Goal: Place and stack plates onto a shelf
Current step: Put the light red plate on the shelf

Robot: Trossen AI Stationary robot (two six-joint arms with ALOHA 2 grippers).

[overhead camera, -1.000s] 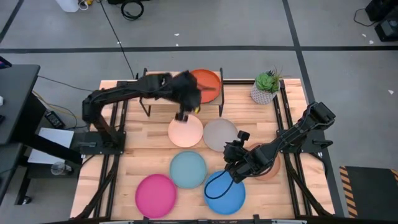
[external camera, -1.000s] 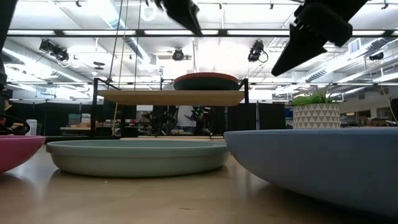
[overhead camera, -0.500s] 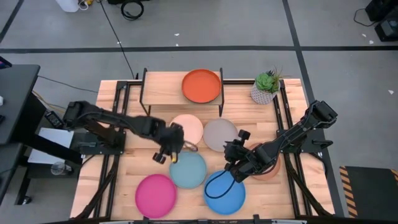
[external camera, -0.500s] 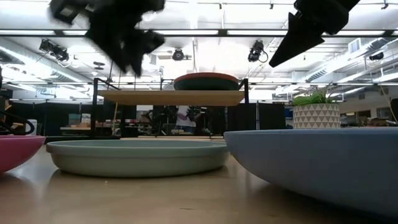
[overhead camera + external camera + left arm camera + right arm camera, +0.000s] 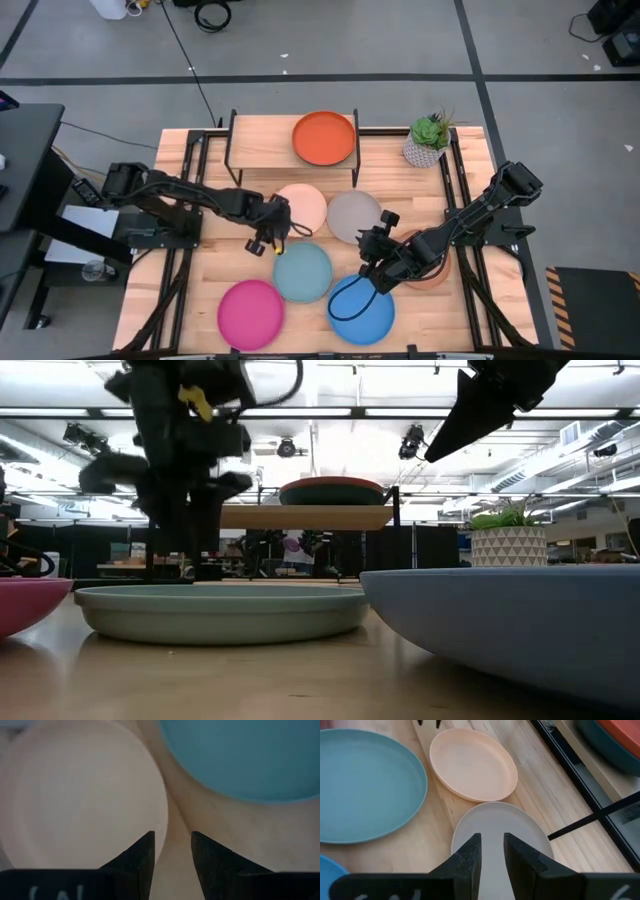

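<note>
Orange plate sits on the right half of the shelf, and from the right wrist view I can see a dark teal plate stacked right under it; rest of the plates are down on the slatted table; cream-pink plate and grey plate side by side in front of the shelf, light teal plate nearer the front edge, magenta plate and blue plate at the very front; tan-brown plate mostly hidden under my right arm.

My left gripper hangs low over the gap between cream-pink and light teal, its fingers a narrow slit apart with nothing between them, one tip right at the cream-pink rim; my right gripper hovers just past the near edge of the grey one, fingers likewise only slightly parted and holding nothing; potted plant off at the back right corner.
</note>
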